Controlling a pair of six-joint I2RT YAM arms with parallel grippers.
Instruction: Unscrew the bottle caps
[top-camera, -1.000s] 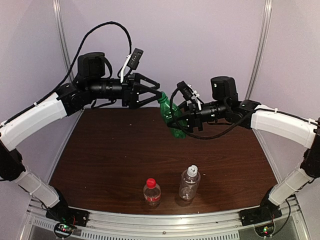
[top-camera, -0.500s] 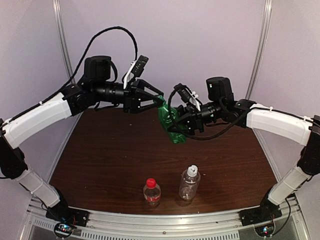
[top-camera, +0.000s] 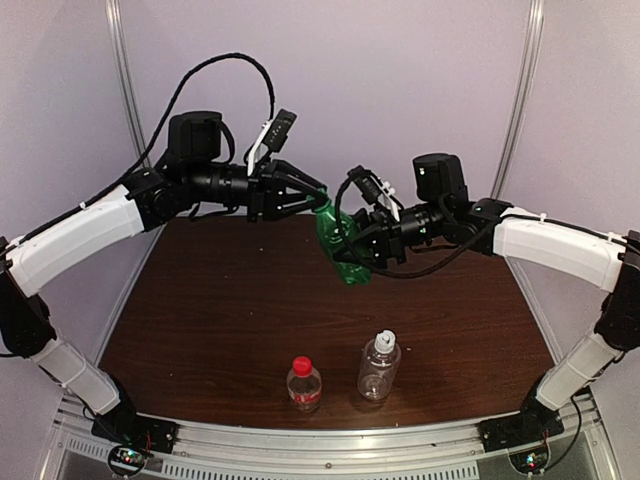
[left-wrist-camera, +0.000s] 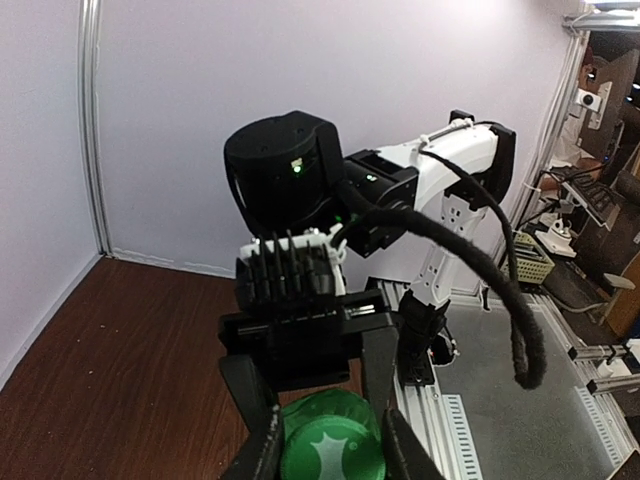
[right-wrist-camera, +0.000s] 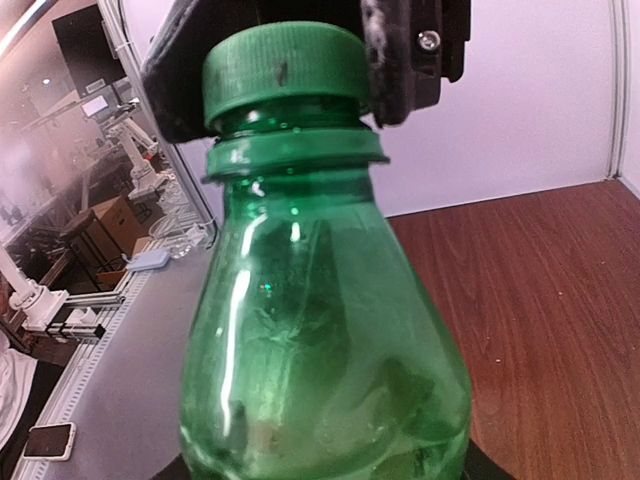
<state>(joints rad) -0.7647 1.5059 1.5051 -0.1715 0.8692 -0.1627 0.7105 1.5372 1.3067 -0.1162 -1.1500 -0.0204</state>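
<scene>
Above the far half of the dark wooden table (top-camera: 200, 300), the two arms meet over a slim green bottle (top-camera: 330, 230) held in mid-air, tilted with its neck up and to the left and its base clear of the tabletop. The right gripper (top-camera: 352, 247) is clamped around the bottle's body from the right side. The left gripper (top-camera: 319, 197) reaches in from the left with its jaws closed on the green cap (right-wrist-camera: 285, 65); the left wrist view shows a black finger (left-wrist-camera: 262, 425) pressed to each side of the cap's top, and the right wrist view shows the cap seated on the neck above the collar ring. Near the front edge of the table stand the other two bottles, both upright and well apart from the arms: a short bottle (top-camera: 304, 388) with a red label and a red cap (top-camera: 302, 364), and just to its right a larger clear ribbed bottle (top-camera: 378, 372) with a white-grey cap (top-camera: 385, 340). Both carry their caps.
</scene>
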